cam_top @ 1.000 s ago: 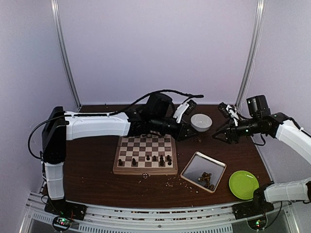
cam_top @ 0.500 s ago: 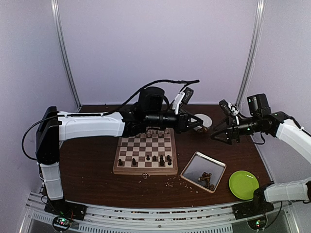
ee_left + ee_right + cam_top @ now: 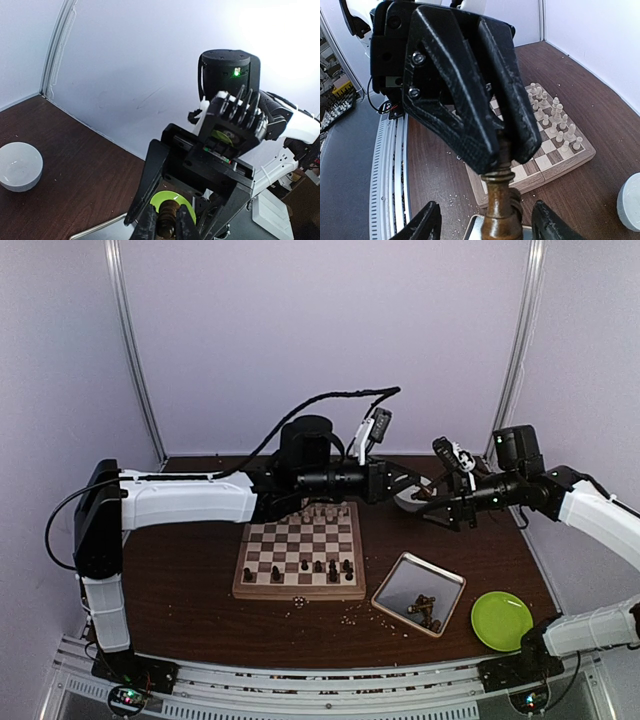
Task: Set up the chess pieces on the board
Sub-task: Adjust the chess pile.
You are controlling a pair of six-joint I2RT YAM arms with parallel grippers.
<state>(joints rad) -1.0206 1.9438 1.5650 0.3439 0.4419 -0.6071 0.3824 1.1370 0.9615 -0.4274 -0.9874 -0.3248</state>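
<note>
A: Where's the piece rel. to the hands?
B: Dark brown turned wooden chess piece is pinched at one end in L gripper, jaws clamped on it. R gripper faces it with jaws apart, one finger each side of the stem, gaps both sides.
A: Where over the table?
B: Mid-air, off far-right corner of square cream-and-brown checked wooden board, by white round bowl.
A: Around it?
B: Cream pieces on board's far rows, a few dark pieces on near rows. Shiny rect. metal tray just right of board, more dark ones inside. Lime-green round plate right of tray. Pale crumbs btwn board and tray.
A: Views differ?
B: Top view: piece too small to see, grippers cover part of bowl. R wrist: grip plain, L fingers hide part of board. L wrist: bowl whole, R gripper blocks much of table.
</note>
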